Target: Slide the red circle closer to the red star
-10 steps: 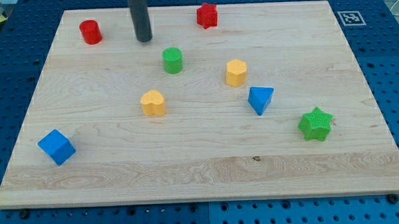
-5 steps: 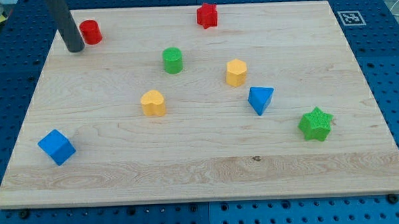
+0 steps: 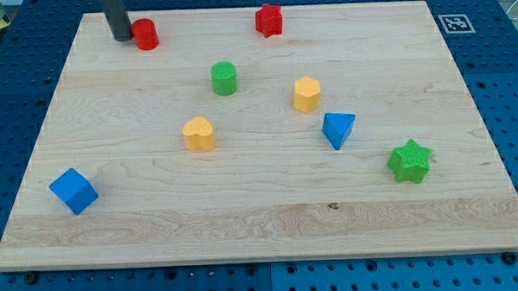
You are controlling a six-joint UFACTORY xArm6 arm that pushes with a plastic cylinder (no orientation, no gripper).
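The red circle [image 3: 145, 34] is a short red cylinder near the view's top left of the wooden board [image 3: 262, 223]. The red star [image 3: 269, 20] sits near the top edge, well to the circle's right. My tip [image 3: 119, 37] is at the circle's left side, touching it or almost touching it. The dark rod rises out of the view's top.
A green cylinder [image 3: 225, 78] stands below and between the two red blocks. A yellow hexagon [image 3: 306, 94], a yellow heart-like block [image 3: 199, 133], a blue triangular block [image 3: 338, 129], a green star [image 3: 410, 161] and a blue cube [image 3: 74, 191] lie lower down.
My tip went from the circle's right, round to its left, then moved right. The red circle has slid to the right, toward the red star.
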